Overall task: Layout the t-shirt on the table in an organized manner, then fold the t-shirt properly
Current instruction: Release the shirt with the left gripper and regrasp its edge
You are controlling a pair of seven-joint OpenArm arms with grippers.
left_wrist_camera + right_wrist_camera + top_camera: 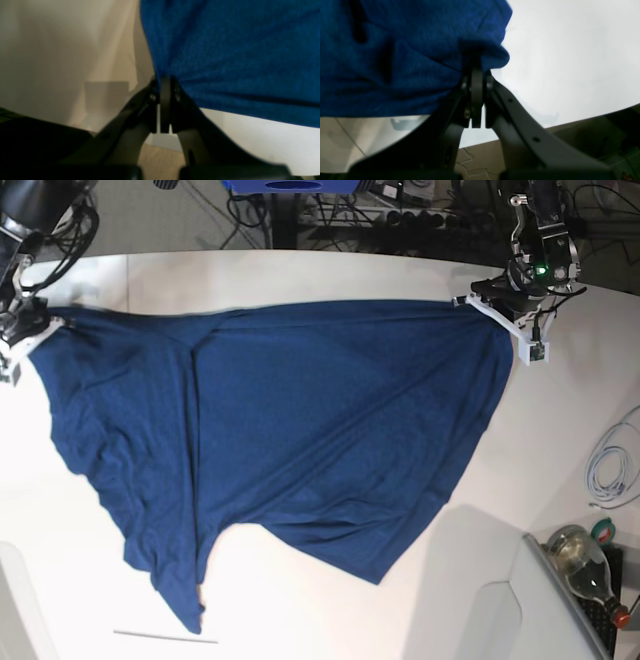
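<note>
Left tool (478, 298) and right tool (40, 323), each clamped on a t-shirt (300, 430) corner, stretch it on the bench (300, 265); we judge layout unfinished, folding not begun

T-shirt (300, 430) spread on table (300, 270), bottle (580, 560) off front-right corner.

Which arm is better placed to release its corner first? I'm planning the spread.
Probably the left gripper: it is shut on the t-shirt, and its side lies smoother on the table. The right gripper, also shut, holds the side with more folds.
</note>
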